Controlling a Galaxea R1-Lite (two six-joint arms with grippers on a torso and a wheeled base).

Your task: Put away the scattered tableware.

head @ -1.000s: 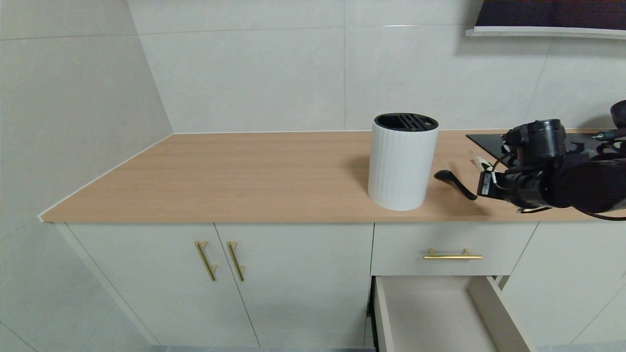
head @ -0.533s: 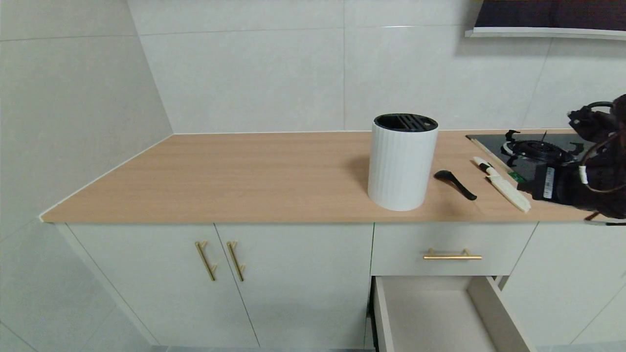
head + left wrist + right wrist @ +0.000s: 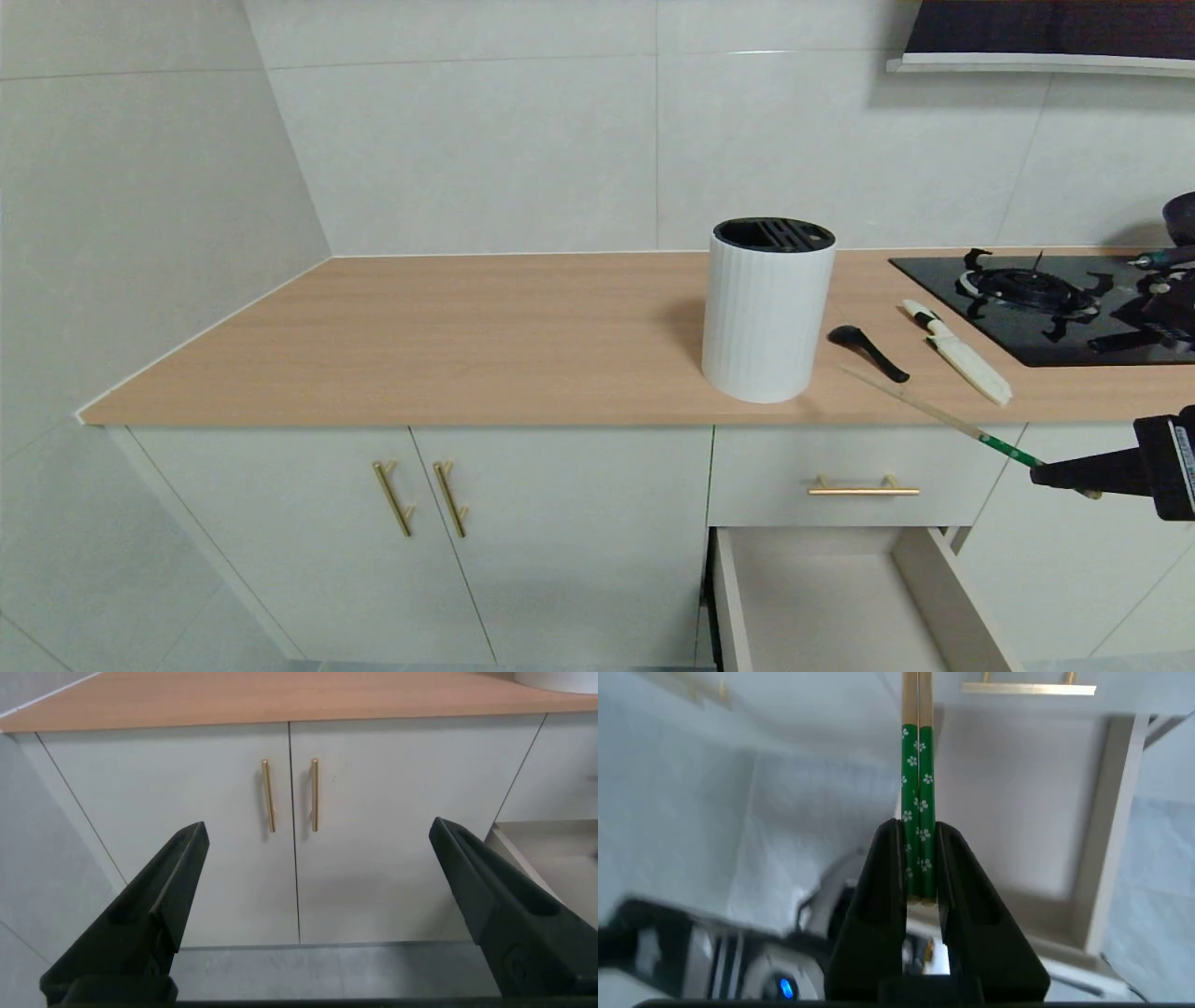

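— Well, how many things do you count, from the big ones down?

— One wooden countertop [image 3: 467, 336]. Below its front edge is one drawer [image 3: 840, 597], pulled open, and its pale floor shows. One white ribbed holder [image 3: 766, 322] stands near the front edge. It has a black slotted top, and what sits in the slots I cannot tell.

— And the tableware?

— Two chopsticks [image 3: 924, 408], green at the held end. The right gripper [image 3: 1060, 474] pinches them together out past the front edge, and they slant up over that edge toward the holder's foot. One pale knife [image 3: 957, 353] lies beside the hob [image 3: 943, 280]. One black spoon [image 3: 868, 350] lies between knife and holder, apart from both.

— The left gripper [image 3: 318, 826]?

— Its jaws are spread wide, low before two cabinet doors [image 3: 374, 859].
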